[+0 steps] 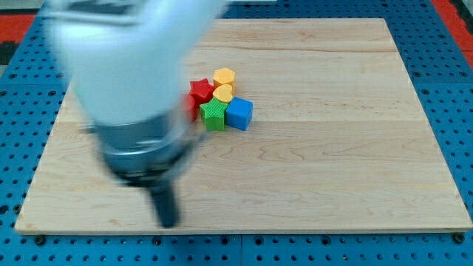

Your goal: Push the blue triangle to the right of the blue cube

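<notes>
The blue cube (239, 114) lies near the middle of the wooden board (332, 148), at the right end of a tight cluster of blocks. No blue triangle shows; the blurred arm (126, 66) covers the view's upper left and may hide it. The dark rod comes down from the arm, and my tip (168, 222) is moving near the board's bottom edge, well to the lower left of the cluster and apart from every block.
Touching the blue cube on its left is a green star (213, 114). Behind them are a red star (200, 92), a yellow block (223, 93) and a second yellow block (225, 76). A blue pegboard (443, 44) surrounds the board.
</notes>
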Robot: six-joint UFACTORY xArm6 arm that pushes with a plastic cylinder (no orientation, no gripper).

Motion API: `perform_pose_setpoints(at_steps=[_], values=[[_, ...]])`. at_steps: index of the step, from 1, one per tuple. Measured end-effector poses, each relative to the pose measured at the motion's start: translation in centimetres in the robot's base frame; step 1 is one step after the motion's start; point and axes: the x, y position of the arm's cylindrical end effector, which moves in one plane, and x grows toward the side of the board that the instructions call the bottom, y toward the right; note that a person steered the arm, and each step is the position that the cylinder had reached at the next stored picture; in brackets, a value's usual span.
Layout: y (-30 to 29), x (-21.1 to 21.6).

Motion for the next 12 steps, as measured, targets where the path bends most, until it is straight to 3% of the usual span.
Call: perform_pose_setpoints(at_steps=[1,2,3,4,5,6,7,8,9,10,11,12], values=[[-7.3,-6.2],[0.2,-10.0],[10.6,-9.1],[5.5,-4.9],[7.6,-1.5],[11.3,-2.8],[15.3,-9.0],[18.3,-11.9],[23.5,-12.0],[23.5,-16.6],[19.4,-20.5],[29.6,-20.8]])
